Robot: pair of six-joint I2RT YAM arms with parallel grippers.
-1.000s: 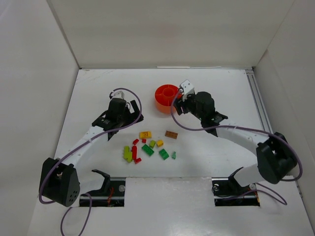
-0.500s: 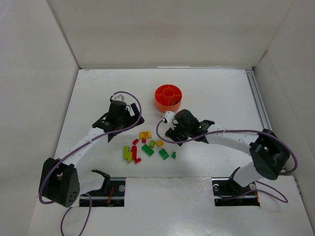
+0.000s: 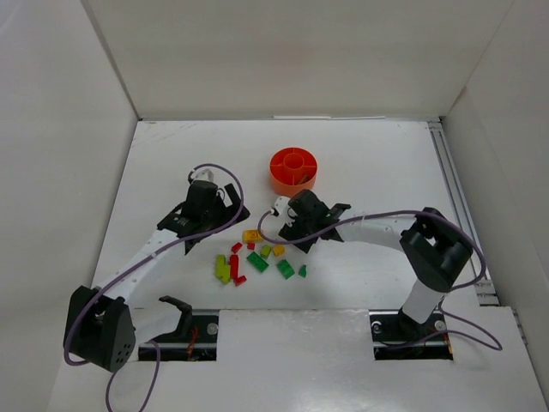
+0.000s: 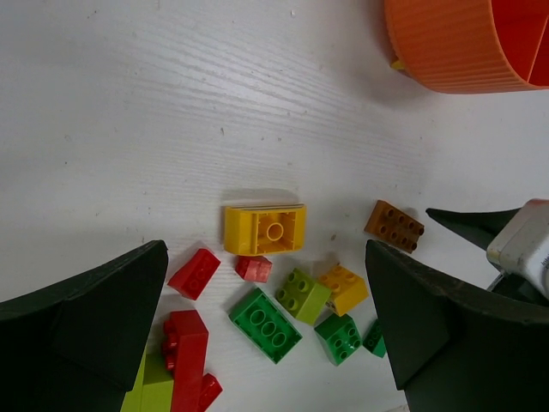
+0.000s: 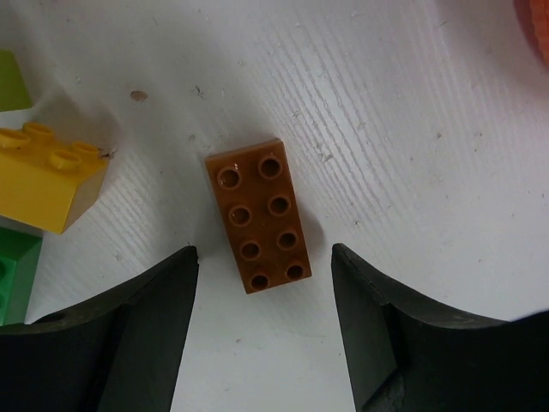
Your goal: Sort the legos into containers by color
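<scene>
The desk carries the orange dish toward the middle of its far edge. From above, one of its compartments shows a brownish piece lying in it, and the left wrist view cuts the dish off at the top corner. The left hand hangs over the legos, which lie loose nearer the near edge; its jaws are wide and hold nothing. The right hand hides the brown brick from the top camera. Its wrist view shows the jaws partly spread either side of that brick, which lies flat, studs up, with a gap on each side. A yellow brick near it is cut off by the frame edge.
</scene>
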